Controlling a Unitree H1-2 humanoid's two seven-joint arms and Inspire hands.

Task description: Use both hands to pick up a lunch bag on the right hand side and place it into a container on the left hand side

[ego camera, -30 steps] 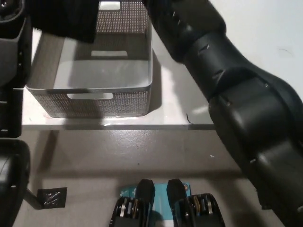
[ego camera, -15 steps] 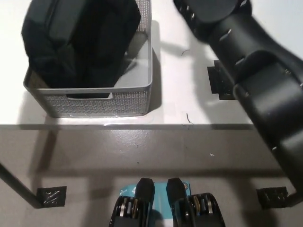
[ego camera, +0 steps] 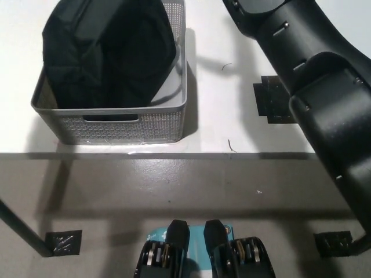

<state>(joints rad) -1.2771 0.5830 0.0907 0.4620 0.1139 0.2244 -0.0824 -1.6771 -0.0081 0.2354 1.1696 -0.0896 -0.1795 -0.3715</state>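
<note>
Lunch bag (ego camera: 110,52) inside grey container (ego camera: 133,124) near table edge (ego camera: 174,154); hands unseen, grip untellable.

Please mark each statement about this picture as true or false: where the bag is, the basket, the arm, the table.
1. The black lunch bag is inside the grey basket. True.
2. The basket stands at the table's right end. False: it stands on the left part of the white table.
3. The black right arm crosses the picture's right side. True.
4. The white left hand grips the basket's rim. False: no left hand is in view.
</note>
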